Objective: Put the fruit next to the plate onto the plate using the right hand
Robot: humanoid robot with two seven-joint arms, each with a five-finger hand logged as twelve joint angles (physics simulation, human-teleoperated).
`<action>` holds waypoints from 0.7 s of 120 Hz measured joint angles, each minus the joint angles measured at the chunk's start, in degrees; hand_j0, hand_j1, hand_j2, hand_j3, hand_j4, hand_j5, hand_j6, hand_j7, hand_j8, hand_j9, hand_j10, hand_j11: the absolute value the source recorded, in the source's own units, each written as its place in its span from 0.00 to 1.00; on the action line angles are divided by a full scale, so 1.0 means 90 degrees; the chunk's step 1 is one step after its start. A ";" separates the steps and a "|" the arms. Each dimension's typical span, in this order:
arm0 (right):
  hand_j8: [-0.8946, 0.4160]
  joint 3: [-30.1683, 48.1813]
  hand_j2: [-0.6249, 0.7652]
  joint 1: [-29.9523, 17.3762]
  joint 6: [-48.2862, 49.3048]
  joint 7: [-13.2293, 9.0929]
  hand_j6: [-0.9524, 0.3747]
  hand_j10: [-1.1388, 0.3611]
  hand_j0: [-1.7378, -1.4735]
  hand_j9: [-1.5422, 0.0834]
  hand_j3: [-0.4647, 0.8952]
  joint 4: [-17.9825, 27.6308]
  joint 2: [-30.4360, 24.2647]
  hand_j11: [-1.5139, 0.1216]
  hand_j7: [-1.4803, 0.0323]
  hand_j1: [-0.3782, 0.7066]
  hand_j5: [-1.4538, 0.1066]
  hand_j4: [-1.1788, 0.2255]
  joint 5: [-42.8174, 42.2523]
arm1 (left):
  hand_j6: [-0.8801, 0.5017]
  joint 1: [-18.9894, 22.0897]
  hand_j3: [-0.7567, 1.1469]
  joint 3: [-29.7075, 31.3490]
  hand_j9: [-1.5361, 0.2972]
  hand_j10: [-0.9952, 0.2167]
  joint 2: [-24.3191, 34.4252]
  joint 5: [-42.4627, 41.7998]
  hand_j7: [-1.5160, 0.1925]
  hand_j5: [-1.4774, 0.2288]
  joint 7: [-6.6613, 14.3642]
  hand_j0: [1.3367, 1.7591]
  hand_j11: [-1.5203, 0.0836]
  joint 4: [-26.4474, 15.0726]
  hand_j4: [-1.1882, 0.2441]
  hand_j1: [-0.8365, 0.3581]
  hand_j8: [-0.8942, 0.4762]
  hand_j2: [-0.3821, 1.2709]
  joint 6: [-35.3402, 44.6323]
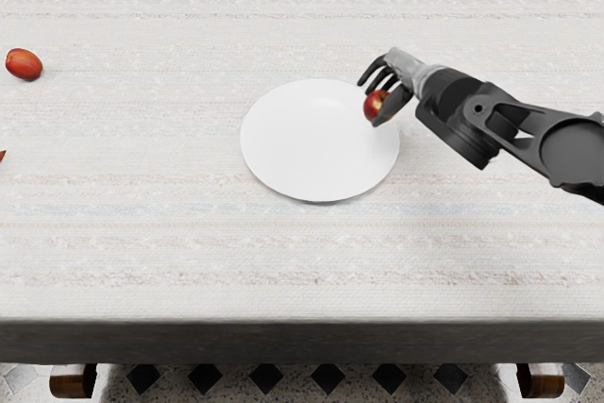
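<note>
A white round plate (pixel 311 143) lies on the table a little right of centre. My right hand (pixel 385 92) comes in from the right edge and hovers over the plate's upper right rim. Its fingers are curled around a small red fruit (pixel 375 103), which sits against the palm just above the rim. Whether the fruit touches the plate cannot be told. The left arm is out of view.
A second red fruit (pixel 24 64) lies near the table's far left edge. A sliver of a reddish object (pixel 2 155) shows at the left border. The pale table (pixel 302 261) stretches wide; its front edge runs along the bottom.
</note>
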 joint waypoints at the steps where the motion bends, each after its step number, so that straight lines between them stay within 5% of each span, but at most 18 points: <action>1: 0.33 0.0001 0.61 0.0000 -0.0001 0.0000 0.29 0.40 0.30 0.48 0.34 0.0001 0.0011 0.46 0.48 0.58 0.45 0.43 0.0000 | 0.47 0.0000 0.40 0.0000 0.67 0.63 0.0000 0.0000 0.71 0.69 0.0000 0.76 0.76 0.0000 0.67 0.76 0.48 0.26 0.0000; 84: 0.32 -0.0025 0.64 0.0031 -0.0067 -0.0001 0.28 0.39 0.30 0.47 0.34 -0.0049 0.0774 0.46 0.47 0.58 0.44 0.43 -0.0018 | 0.47 0.0000 0.40 0.0000 0.67 0.63 0.0000 0.0000 0.71 0.69 -0.0004 0.76 0.76 0.0000 0.67 0.76 0.48 0.26 0.0000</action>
